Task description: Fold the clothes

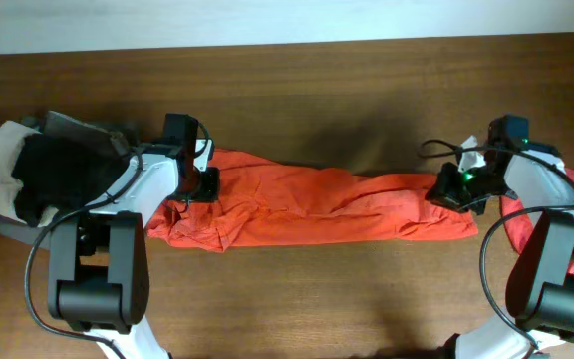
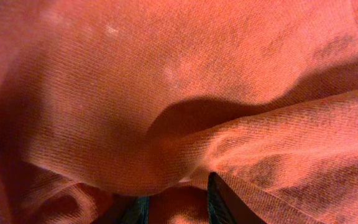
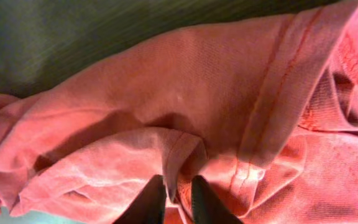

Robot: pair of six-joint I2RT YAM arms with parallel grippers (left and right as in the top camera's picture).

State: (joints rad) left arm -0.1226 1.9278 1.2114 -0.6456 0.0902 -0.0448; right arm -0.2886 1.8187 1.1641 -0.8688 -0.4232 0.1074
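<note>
Left hand (image 1: 205, 186) pinching orange-red garment (image 1: 317, 204) at one end, right hand (image 1: 449, 191) reaching for the other end

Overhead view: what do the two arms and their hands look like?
The left arm and right arm have white shells over dark grey joints, with loose black cables. The left hand and right hand are black; a green light glows at the right one.

A robotics lab bench is indicated. A left arm (image 1: 93, 284) and a right arm (image 1: 556, 289) are mounted at the near edge of a wooden table (image 1: 307, 90), backed by a plain pale wall (image 1: 267, 20).
</note>
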